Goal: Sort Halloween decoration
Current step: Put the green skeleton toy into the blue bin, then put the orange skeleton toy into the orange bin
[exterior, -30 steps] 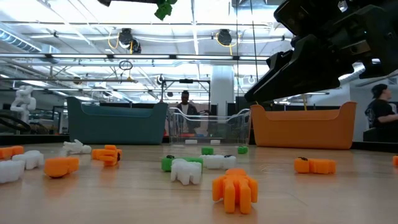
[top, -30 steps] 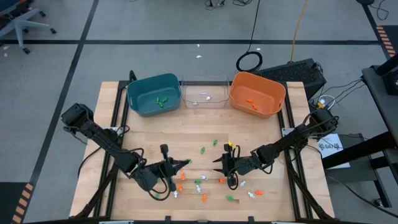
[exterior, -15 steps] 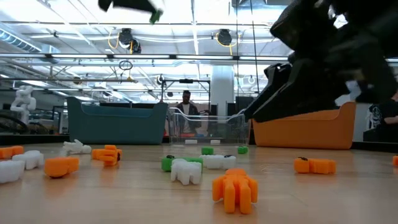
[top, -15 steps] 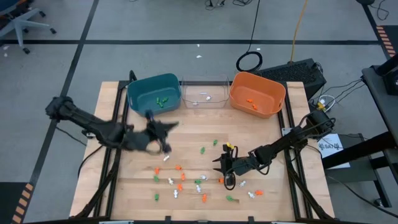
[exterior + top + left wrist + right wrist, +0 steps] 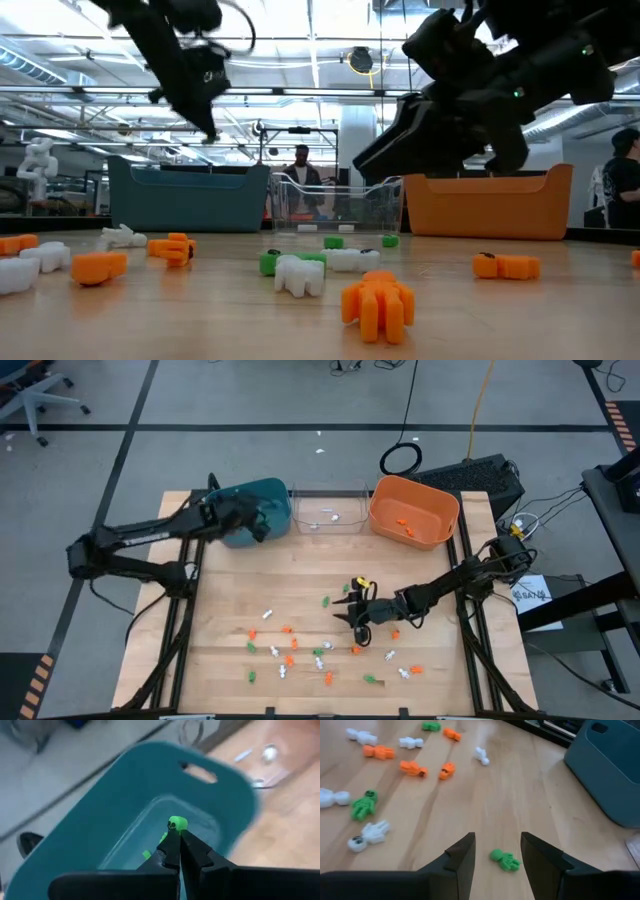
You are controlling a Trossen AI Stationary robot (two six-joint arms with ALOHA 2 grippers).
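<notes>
Small orange, green and white Halloween decoration pieces (image 5: 290, 650) lie scattered on the wooden table's near middle. My left gripper (image 5: 257, 520) hangs over the teal bin (image 5: 278, 495), shut on one green piece (image 5: 177, 824). A few green pieces (image 5: 146, 854) lie on that bin's floor. My right gripper (image 5: 346, 610) stands open low over the table. Its fingers point at a lone green piece (image 5: 504, 860) that lies flat on the wood just ahead of them, untouched. My left gripper pinches the green piece between its two fingertips (image 5: 172, 842). Its head end (image 5: 177, 823) sticks out past the tips. The fingers slant down from the table's left. The piece is lifted clear, above the inside of the teal bin.
A clear bin (image 5: 328, 510) and an orange bin (image 5: 412, 512) stand beside the teal one along the far edge; the orange one holds orange pieces. A bare strip of wood runs between the bins and the scattered pieces. People (image 5: 300, 165) show in the room beyond.
My left gripper has swung quickly from the table's near middle toward the far left. It has turned as it went and now hangs over the teal bin, still shut on the green piece. My right gripper has edged toward the far left, nearer the lone green piece.
</notes>
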